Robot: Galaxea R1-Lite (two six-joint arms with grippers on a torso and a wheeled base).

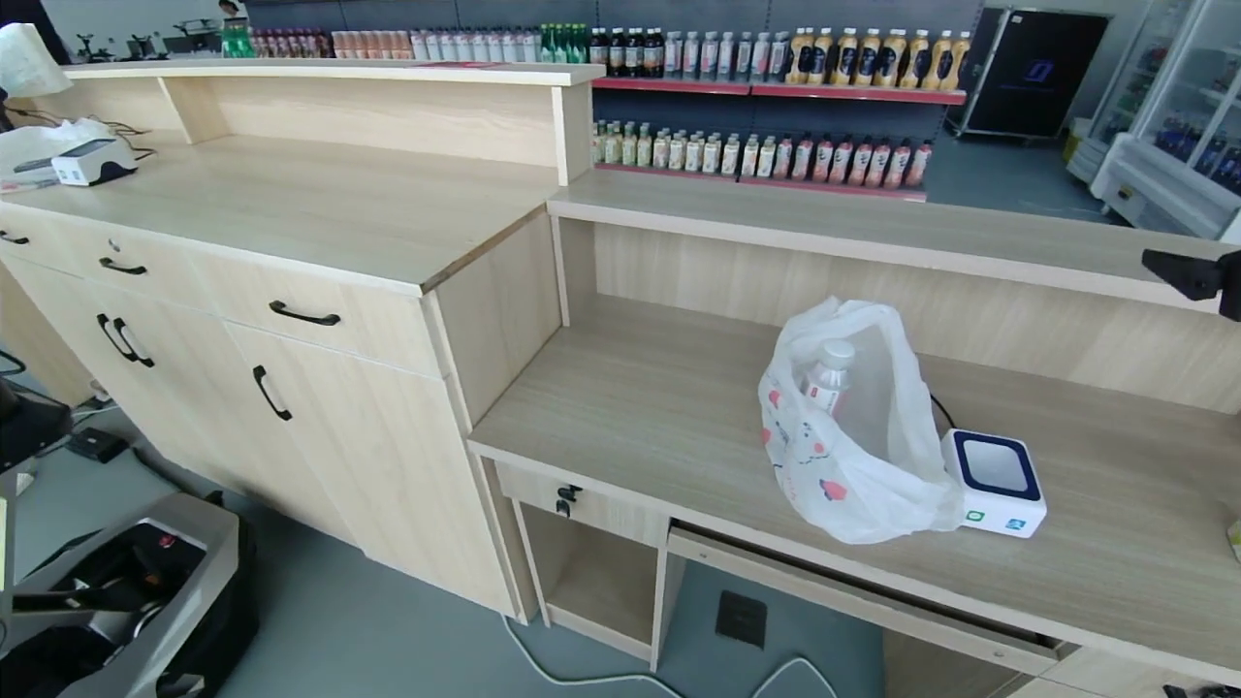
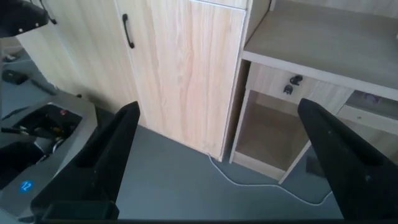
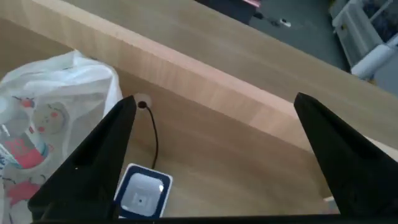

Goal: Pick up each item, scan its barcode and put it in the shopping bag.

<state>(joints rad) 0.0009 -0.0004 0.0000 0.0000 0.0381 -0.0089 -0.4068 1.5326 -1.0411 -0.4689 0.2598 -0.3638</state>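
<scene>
A white printed shopping bag (image 1: 853, 456) stands open on the lower counter, with a white-capped bottle (image 1: 829, 373) upright inside it. Just right of the bag sits the white barcode scanner (image 1: 999, 480) with a dark blue window. My right gripper (image 3: 214, 149) hangs open and empty above the counter, to the right of the scanner (image 3: 143, 193) and the bag (image 3: 50, 137). A black part of the right arm (image 1: 1197, 274) shows at the right edge. My left gripper (image 2: 217, 155) is open and empty, low in front of the cabinet doors, over the grey floor.
The lower counter (image 1: 659, 388) has a raised back wall and a taller cabinet block (image 1: 320, 213) to its left. A small pale item (image 1: 1235, 538) peeks in at the counter's right edge. A cable runs behind the scanner. Drink shelves stand beyond.
</scene>
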